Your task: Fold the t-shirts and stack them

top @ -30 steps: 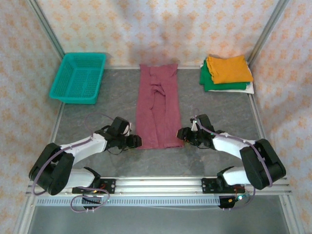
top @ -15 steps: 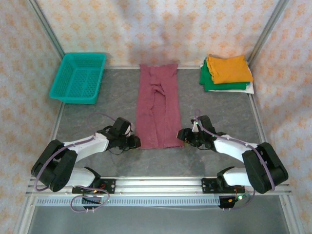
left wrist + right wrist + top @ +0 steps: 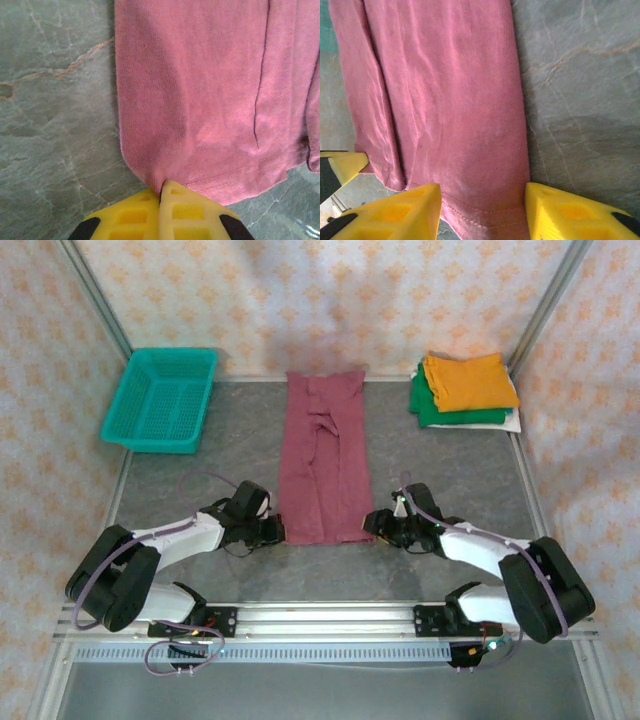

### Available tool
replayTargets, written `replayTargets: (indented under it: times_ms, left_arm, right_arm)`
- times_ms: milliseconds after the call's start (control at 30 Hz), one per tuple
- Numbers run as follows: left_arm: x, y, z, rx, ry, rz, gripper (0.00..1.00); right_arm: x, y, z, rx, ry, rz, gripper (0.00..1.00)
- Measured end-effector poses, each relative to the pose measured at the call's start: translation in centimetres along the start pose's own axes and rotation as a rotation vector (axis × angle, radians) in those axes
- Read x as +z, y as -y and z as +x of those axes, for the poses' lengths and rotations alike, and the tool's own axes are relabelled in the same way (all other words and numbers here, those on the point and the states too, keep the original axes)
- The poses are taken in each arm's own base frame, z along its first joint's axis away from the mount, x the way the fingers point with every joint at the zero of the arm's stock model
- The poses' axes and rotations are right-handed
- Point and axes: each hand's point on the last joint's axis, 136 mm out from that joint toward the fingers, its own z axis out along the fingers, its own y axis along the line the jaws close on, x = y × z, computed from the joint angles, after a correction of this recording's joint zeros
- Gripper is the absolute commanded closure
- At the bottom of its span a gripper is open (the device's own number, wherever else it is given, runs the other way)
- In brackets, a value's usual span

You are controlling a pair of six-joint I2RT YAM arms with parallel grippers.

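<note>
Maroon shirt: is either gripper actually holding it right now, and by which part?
The left gripper is shut on the maroon shirt at its near left hem corner. The right gripper is open, straddling the near right hem corner, not gripping.

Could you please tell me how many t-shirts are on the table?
4: a maroon t-shirt lies in the middle; an orange t-shirt, a green t-shirt and a white t-shirt are stacked far right. More may be hidden there.

Robot lab booth: aluminium frame (image 3: 330, 615), patterned fabric walls (image 3: 320, 300).
</note>
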Motion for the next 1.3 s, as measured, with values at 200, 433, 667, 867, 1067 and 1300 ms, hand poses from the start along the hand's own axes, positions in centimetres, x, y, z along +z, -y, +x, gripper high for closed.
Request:
replayTargets:
  times_ms: [200, 433, 667, 867, 1067, 1300]
  left_arm:
    - [0.0, -0.1, -0.1, 0.0, 0.005, -0.005, 1.0]
    - [-0.4, -0.1, -0.3, 0.006, 0.029, -0.005, 1.0]
    - [-1.4, 0.0, -1.2, 0.017, 0.093, -0.017, 1.0]
    - [-3.8, 1.6, -2.7, 0.071, 0.202, 0.03, 1.0]
    - [-3.1, 0.7, -0.8, 0.081, 0.145, 0.007, 1.0]
    - [-5.8, 1.6, 2.0, 0.132, 0.161, 0.054, 1.0]
  right_arm:
    - [0.8, -0.6, 1.0, -0.005, -0.033, -0.007, 0.7]
    - [1.0, -0.4, 0.9, 0.008, -0.022, 0.016, 0.92]
    - [0.2, -1.4, -0.2, -0.009, 0.013, 0.022, 1.0]
    - [-0.7, -2.6, -0.7, -0.038, 0.042, -0.004, 1.0]
    - [-0.2, -2.8, 1.3, -0.073, -0.001, 0.01, 1.0]
    - [-1.8, -3.0, 4.1, -0.104, -0.008, 0.011, 1.0]
